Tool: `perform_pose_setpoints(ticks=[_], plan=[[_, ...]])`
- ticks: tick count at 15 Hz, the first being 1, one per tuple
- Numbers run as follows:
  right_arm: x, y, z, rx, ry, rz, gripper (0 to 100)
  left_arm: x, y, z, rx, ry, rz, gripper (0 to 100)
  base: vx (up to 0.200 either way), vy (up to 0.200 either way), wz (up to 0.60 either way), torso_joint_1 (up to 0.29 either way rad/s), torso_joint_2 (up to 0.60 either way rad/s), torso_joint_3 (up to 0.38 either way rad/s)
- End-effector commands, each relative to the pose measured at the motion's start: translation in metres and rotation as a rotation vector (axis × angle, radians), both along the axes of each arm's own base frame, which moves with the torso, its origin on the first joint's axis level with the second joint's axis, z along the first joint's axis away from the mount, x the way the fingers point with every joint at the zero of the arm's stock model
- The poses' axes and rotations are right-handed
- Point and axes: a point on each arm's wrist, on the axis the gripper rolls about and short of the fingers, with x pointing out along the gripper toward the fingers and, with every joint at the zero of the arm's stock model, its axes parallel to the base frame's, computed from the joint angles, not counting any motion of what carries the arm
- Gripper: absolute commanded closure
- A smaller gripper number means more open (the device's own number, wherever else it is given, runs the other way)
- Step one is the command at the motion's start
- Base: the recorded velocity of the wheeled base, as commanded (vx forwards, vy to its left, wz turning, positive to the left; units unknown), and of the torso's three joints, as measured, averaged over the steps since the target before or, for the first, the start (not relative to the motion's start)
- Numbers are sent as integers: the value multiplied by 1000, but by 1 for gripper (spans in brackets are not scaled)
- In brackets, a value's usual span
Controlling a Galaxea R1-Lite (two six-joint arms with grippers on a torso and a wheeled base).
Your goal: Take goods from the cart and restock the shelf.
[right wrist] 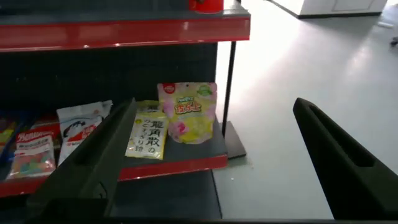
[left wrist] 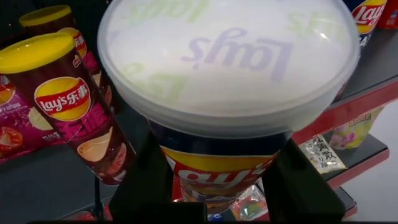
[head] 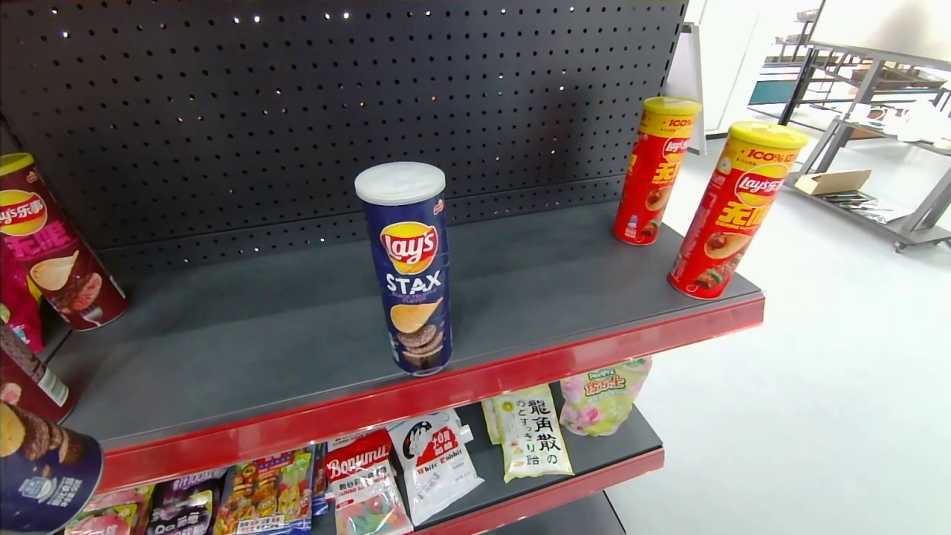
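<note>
On my head camera the grey shelf [head: 245, 334] runs across in front of a black pegboard [head: 297, 111]. A blue chip can [head: 407, 267] with a white lid stands upright at the red front lip [head: 475, 386], about midway along. Two yellow-lidded cans stand at the right end: the rear red can [head: 657, 169] back near the pegboard, the front red can [head: 735, 212] at the front corner. At the left end I see a maroon can [head: 56, 245], a second maroon can [head: 30, 371] nearer me at the edge, and part of a navy can [head: 41, 461] in the bottom left corner. Snack packets [head: 435, 461] lie on the lower shelf [head: 628, 446].
</note>
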Motion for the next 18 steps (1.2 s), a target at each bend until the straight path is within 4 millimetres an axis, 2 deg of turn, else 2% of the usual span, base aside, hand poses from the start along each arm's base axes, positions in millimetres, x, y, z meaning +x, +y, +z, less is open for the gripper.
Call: perform_pose_setpoints(ticks=[1,2,7,10,12,15,18], plan=[[0,-1,0,-6,42,-50,0,1,0,-1,-1,7,-18,100,0,0,0,0,0,0],[0,-3,-2,-2,33,-114,0,2,-1,0,-1,2,-21,100,0,0,0,0,0,0],[1,-1,-5,11,51,-63,0,3,-1,1,0,1,-25,100,0,0,0,0,0,0],[1,-2,-5,35,53,-66,0,17,-4,2,0,28,-125,100,0,0,0,0,0,0],[1,-1,-5,41,53,-65,0,35,-5,6,-2,50,-133,100,0,0,0,0,0,0],[1,-1,-5,41,53,-65,0,73,-7,14,-2,55,-136,100,0,0,0,0,0,0],[1,-1,-5,41,53,-65,0,122,-13,13,-13,81,-212,100,0,0,0,0,0,0]])
